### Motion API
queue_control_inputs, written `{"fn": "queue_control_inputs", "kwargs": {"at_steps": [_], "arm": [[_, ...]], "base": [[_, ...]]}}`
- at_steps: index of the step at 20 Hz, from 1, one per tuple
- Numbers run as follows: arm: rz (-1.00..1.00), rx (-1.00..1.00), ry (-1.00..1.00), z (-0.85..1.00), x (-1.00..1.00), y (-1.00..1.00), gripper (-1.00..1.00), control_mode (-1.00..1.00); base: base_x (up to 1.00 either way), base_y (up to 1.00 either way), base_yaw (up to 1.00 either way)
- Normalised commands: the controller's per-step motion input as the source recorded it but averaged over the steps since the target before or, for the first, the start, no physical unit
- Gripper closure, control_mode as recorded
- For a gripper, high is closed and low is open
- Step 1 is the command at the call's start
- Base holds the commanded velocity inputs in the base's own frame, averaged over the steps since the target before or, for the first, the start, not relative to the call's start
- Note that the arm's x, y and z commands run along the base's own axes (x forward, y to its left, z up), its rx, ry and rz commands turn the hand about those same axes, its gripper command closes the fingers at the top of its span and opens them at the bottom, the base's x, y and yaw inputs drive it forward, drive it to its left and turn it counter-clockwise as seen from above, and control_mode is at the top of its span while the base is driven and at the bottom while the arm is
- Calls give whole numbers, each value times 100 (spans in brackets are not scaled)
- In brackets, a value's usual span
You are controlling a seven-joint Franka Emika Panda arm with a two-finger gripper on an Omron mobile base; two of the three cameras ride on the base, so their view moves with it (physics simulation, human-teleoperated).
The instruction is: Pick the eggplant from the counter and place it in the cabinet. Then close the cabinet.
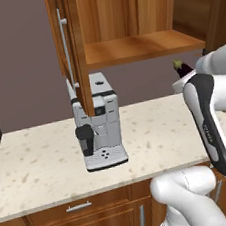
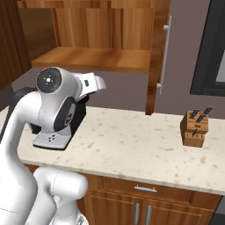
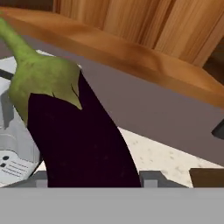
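The cabinet (image 1: 124, 28) hangs on the wall above the counter with both panelled doors swung open, each carrying a long vertical silver bar handle (image 2: 163, 59). Its wooden shelf (image 2: 94, 59) is bare in both base views.

The counter (image 1: 36, 165) stretches below, beige and speckled with a thick pale edge, over brown drawers with short silver handles (image 1: 78, 207).

The white arm (image 1: 211, 117) rises over the counter's front edge and bends up toward the cabinet's underside.

A silver and black coffee machine (image 1: 98, 122) stands on the counter under the left door, its drip tray toward the front edge. In the right base view it is mostly hidden behind the arm.

A wooden knife block (image 2: 195, 128) with dark handles sits on the counter well to the right, apart from everything else.

The eggplant (image 3: 74, 135) is off the counter, held in the air just below the front edge of the shelf. In the hand view it rises between the gripper's (image 3: 94, 181) two grey fingertips (image 3: 151, 178), which press against its dark purple body at either side, so the gripper is clamped on it. Its green stem end points away from the hand. In the left base view the eggplant (image 1: 181, 67) pokes out beyond the arm's far end, below the shelf and above the counter.
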Motion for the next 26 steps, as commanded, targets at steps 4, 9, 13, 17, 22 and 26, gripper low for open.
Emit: {"fn": "queue_control_inputs", "kwargs": {"at_steps": [4, 9, 13, 17, 22, 26], "arm": [[-3, 0, -24, 88, 35, 11, 100, -100], [-3, 0, -16, 32, 68, 4, 100, -100], [-2, 0, -12, 0, 99, 0, 100, -100], [-5, 0, -1, 7, 100, 0, 100, -100], [-4, 0, 3, 1, 100, 0, 100, -100], [-1, 0, 6, 0, 100, 0, 100, -100]], "base": [[0, 0, 0], [0, 0, 0], [0, 0, 0], [0, 0, 0], [0, 0, 0], [0, 0, 0]]}}
